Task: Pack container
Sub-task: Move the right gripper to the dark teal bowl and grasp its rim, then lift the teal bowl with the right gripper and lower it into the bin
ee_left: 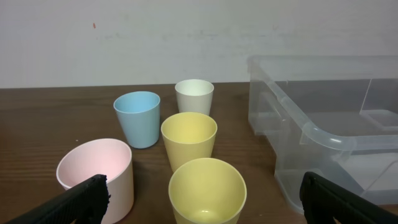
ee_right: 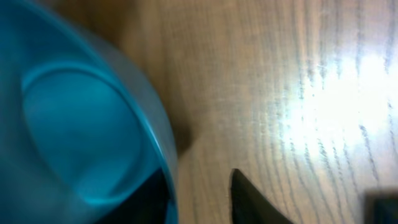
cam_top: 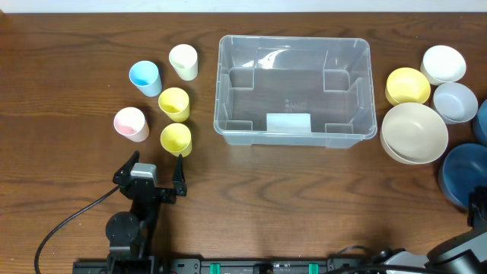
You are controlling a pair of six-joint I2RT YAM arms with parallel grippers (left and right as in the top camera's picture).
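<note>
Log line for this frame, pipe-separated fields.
container: nothing packed | left gripper open, facing nearest yellow cup | right gripper beside blue bowl, state unclear

Clear plastic container (cam_top: 295,95), open-topped and upright.
It stands on the wooden table (cam_top: 76,46), mid-width and toward the far edge, long side across. It has a rolled rim, moulded inner ribs, and a pale patch on the near wall.
</note>
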